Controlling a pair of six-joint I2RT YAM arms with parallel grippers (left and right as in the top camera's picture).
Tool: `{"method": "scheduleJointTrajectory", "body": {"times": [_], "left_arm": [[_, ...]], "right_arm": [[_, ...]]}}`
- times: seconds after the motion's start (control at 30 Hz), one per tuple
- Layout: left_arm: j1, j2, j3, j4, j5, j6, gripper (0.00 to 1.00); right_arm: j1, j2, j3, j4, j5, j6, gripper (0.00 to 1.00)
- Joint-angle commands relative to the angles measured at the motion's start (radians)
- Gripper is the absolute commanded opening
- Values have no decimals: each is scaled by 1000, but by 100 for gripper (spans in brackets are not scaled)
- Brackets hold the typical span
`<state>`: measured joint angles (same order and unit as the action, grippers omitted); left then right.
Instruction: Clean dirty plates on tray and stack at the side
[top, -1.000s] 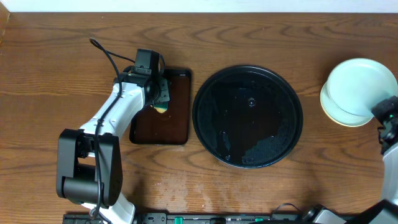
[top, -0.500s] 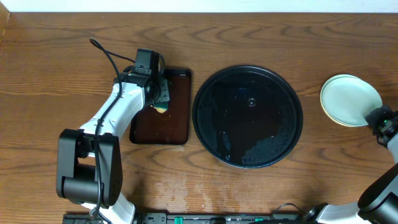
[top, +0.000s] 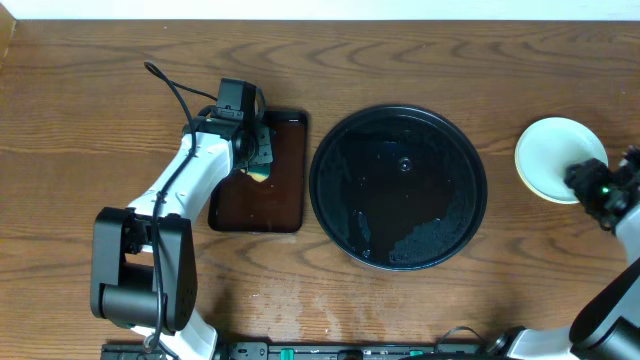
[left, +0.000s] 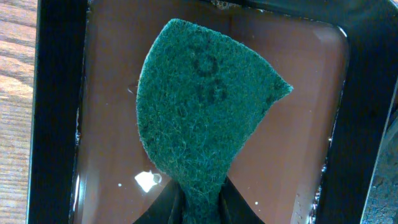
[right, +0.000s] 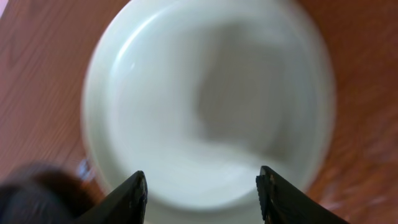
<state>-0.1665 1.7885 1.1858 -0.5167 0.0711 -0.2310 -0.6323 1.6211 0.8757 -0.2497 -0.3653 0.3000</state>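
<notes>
Three pale round plates (top: 550, 152) sit stacked under the part-open right end effector (right: 202, 179); lift it straight up, gently. Left end effector (left: 199, 206) pinches a green fuzzy sponge (left: 199, 106).

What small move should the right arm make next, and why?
Probably lift the right tool up and away from the plates. Its jaws stand open above the stack and grip nothing, and the black tray holds no plates, so the stacking looks finished.
</notes>
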Motion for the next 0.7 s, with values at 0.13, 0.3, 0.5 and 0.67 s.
{"method": "scheduleJointTrajectory", "body": {"times": [0.13,0.3,0.5,0.67], "left_arm": [[2,6,-4,2,-12,10,23],[2,6,-4,1,-12,10,37],[2,6,-4,-2,-12,10,64],[2,6,-4,-1,-12,10,75]], "right_arm": [[190,-46,8,-136,0,-64,56],[306,-46,8,-196,43,-97,58],[398,-46,8,-193,43,-129,60],[425,-47,21,-156,42,-137,99]]}}
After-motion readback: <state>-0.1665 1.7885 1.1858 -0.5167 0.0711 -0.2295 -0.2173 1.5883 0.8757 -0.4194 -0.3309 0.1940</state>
